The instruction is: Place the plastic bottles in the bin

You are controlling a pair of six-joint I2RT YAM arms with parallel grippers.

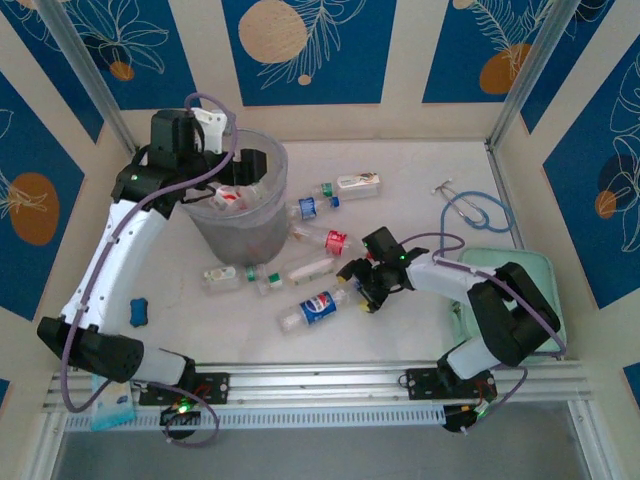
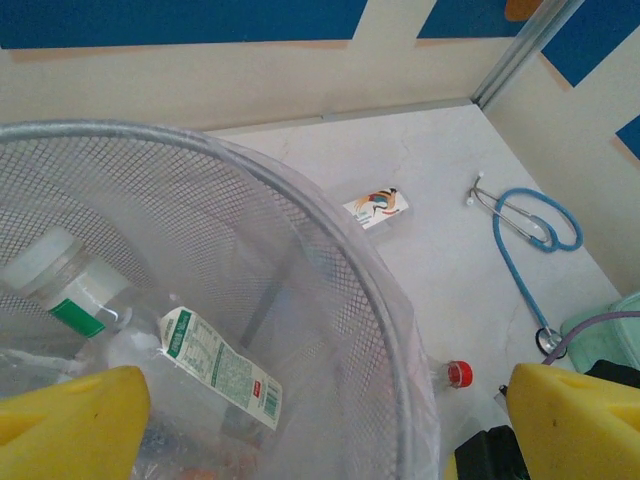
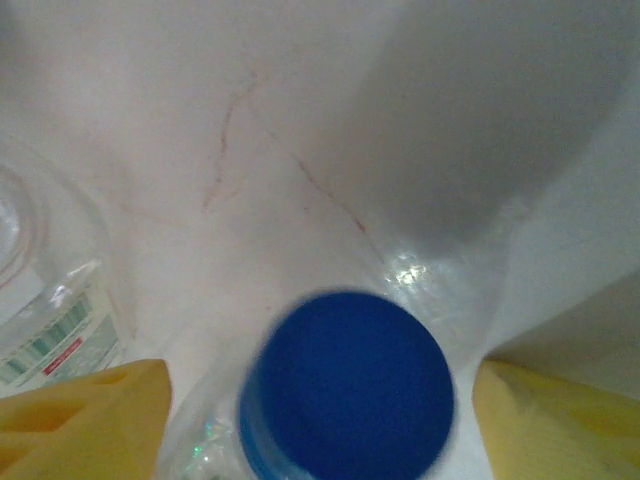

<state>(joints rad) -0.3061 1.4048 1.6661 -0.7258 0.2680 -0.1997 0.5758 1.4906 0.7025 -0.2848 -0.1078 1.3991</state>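
Pale table (image 1: 420,160), cream walls (image 1: 405,60) with blue panels; bottles (image 1: 358,184) lie loose at the bin's (image 1: 245,238) 3 to 5 o'clock.
Top: left gripper (image 1: 225,172) over the bin, right gripper (image 1: 362,282) at a blue-capped bottle (image 1: 315,308), stethoscope (image 1: 480,210) at 2 o'clock. Left wrist: fingers (image 2: 70,425) spread wide above the bin's rim, a green-labelled bottle (image 2: 75,300) inside. Right wrist: fingers (image 3: 80,420) spread either side of the blue cap (image 3: 345,385), clear of it, over white, faintly red-veined tabletop.
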